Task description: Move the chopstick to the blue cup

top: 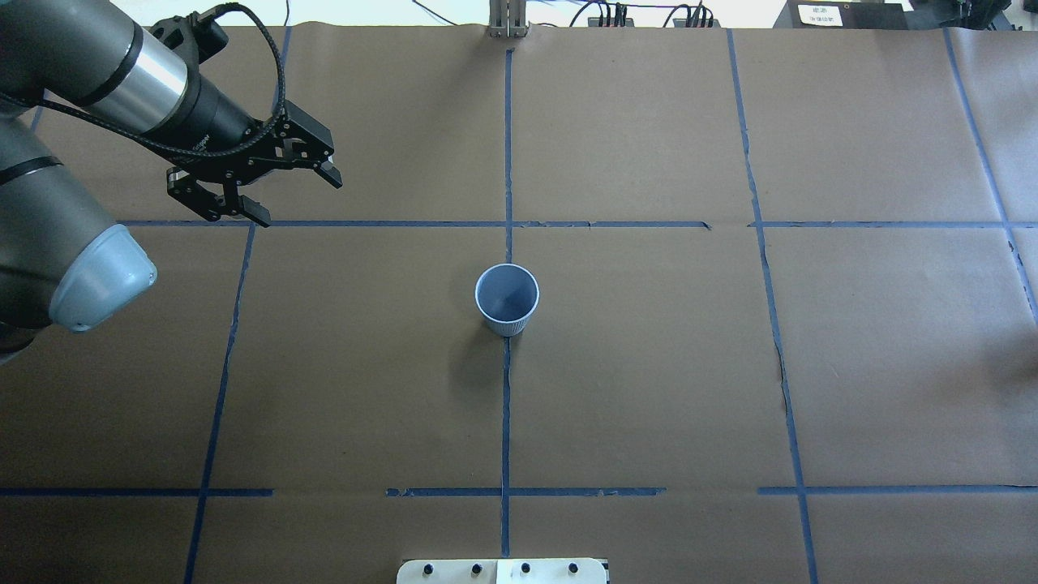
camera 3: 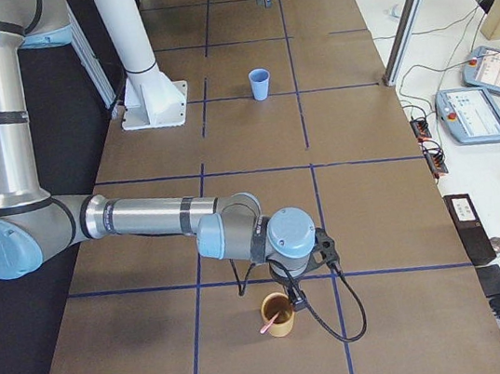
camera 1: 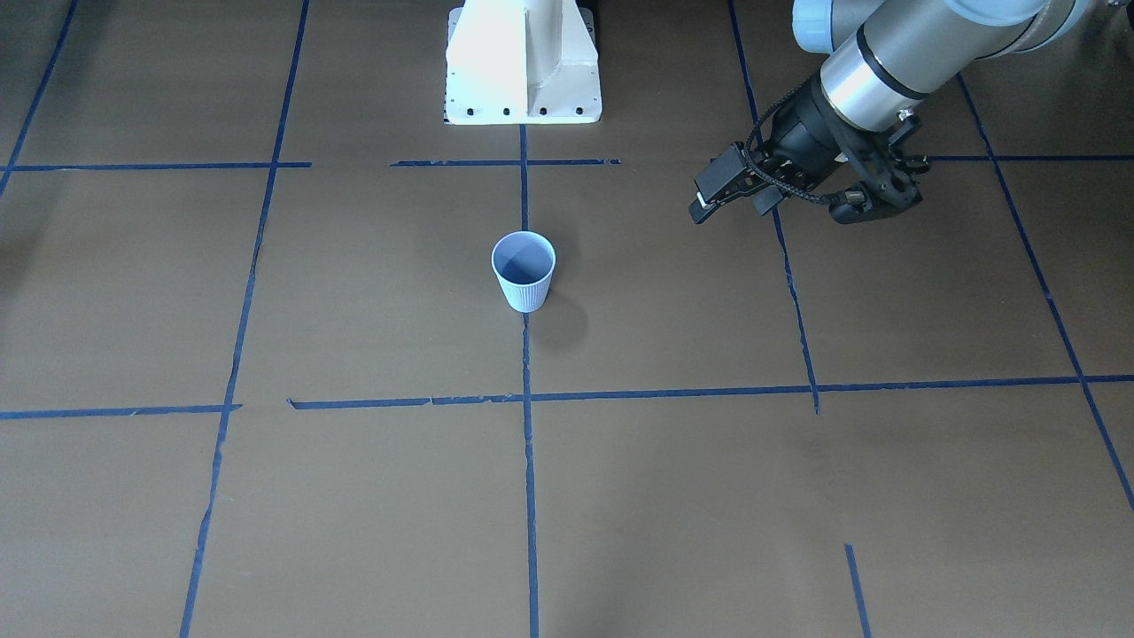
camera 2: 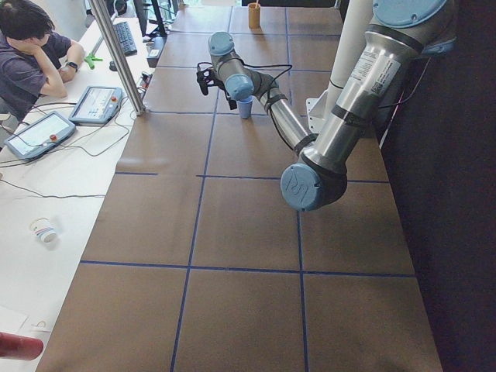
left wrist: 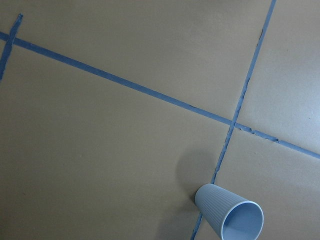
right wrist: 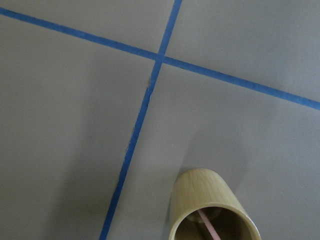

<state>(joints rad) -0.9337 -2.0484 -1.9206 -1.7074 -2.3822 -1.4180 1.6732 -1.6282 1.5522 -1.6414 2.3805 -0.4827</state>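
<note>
Progress looks close to nil. Seen from the table's right end, the chopstick [camera 3: 270, 322] stands in a tan cup [camera 3: 284, 326] nearest the camera, leaning out over the rim toward 7 o'clock. The right wrist view shows its lower part down inside that cup. The right gripper [camera 3: 294, 299] hangs just above the tan cup, at about 1 o'clock from it; whether its jaws are spread or clenched cannot be told from this side view. Farther up the table, toward 12 o'clock and well apart from the tan cup, the blue cup [top: 511, 324] stands upright on a tape line, and the overhead and front views both show it empty. Farthest off, at 10 o'clock from the blue cup in the overhead view, the left gripper [top: 296, 199] hovers above the table with jaws spread wide and nothing between them. By my reading every step is left: grasp the chopstick, lift it clear of the tan cup, carry it along the table, and lower it into the blue cup.
</note>
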